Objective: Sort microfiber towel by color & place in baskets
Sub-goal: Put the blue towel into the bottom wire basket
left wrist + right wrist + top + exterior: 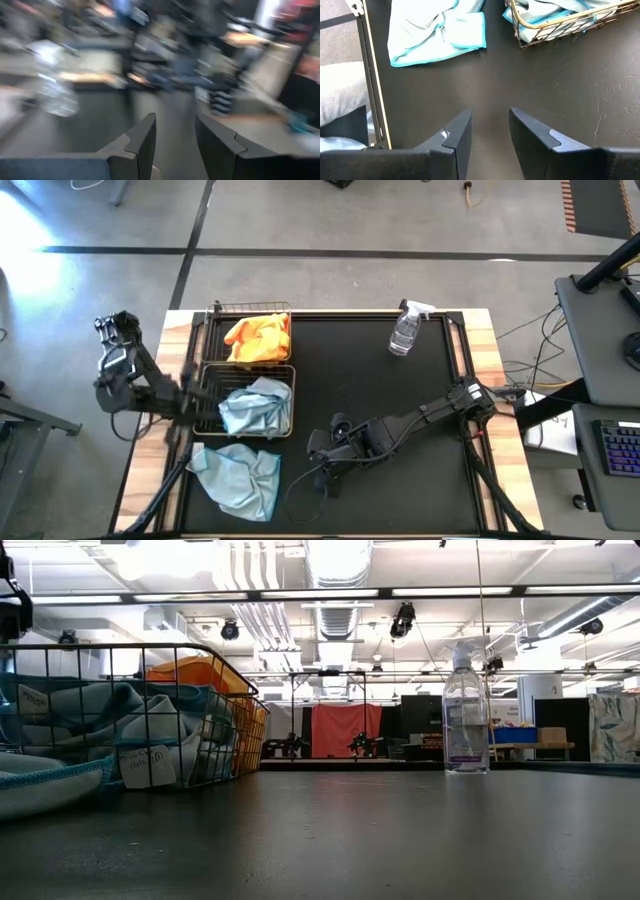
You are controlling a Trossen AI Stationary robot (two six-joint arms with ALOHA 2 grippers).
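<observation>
One blue towel (237, 475) loose beside baskets (205, 395); spray bottle (404, 332) well apart; right tool (322, 448) open, empty; left tool (175, 145) parted.

Open industrial lab hall
Exposed ceiling ducts (338, 570), strip lights, concrete floor (330, 220), and a keyboard desk (615, 435) nearby.

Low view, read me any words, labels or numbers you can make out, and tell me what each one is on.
None can be read.
White tag on the pale blue towel in the near basket: printed, too small to read.
Second tag higher in that basket: unreadable.
Spray bottle label: purple and white print, too blurred to read.
</observation>
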